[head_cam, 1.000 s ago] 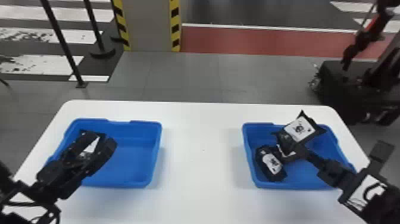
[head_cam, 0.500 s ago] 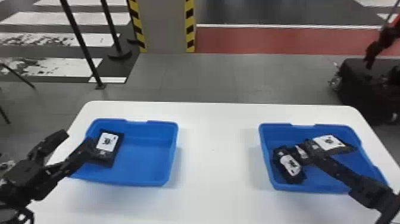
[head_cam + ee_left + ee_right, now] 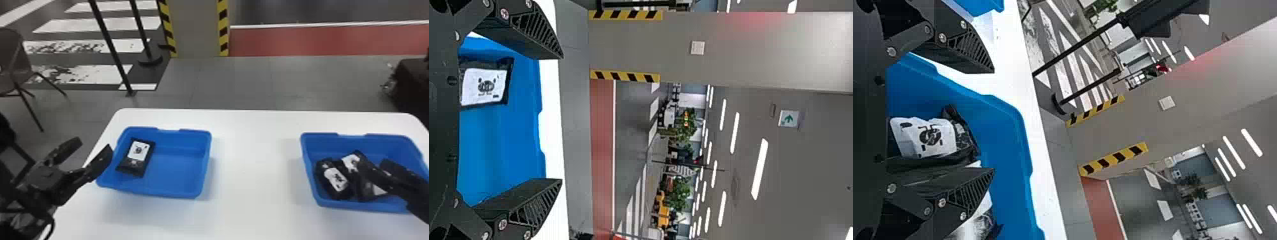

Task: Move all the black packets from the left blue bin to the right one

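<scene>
1. The white table [image 3: 255,159] carries two bins, one near its left edge and one near its right edge, both near the far edge.
2. The left blue plastic bin [image 3: 175,174] holds one flat black packet with a white printed label [image 3: 139,152]. The packet lies label up beside the bin's left wall, its label end toward the far left corner.
3. The left end effector [image 3: 94,145], with two flat black fingers, is at the table's left edge, just beside the left bin's left wall. It is open, the fingers wide apart. In the left wrist view, the packet appears in the gap between them.
4. The right blue plastic bin [image 3: 360,206] holds at least two black packets, bunched in its left half. A rounded black packet with a white label [image 3: 335,180] lies tilted by the left wall; a creased black packet with a white label [image 3: 350,161] is next to it. Overlap and the arm make the exact count impossible to tell.
5. The right end effector [image 3: 372,162] is over the right bin, beside the creased packet. It is open too, its fingers apart. In the right wrist view, one packet shows between the fingers, and one finger partly hides another; whether either is touched cannot be told.
6. Beyond the table's far edge stands a grey pillar with yellow and black striped edges [image 3: 198,28].
</scene>
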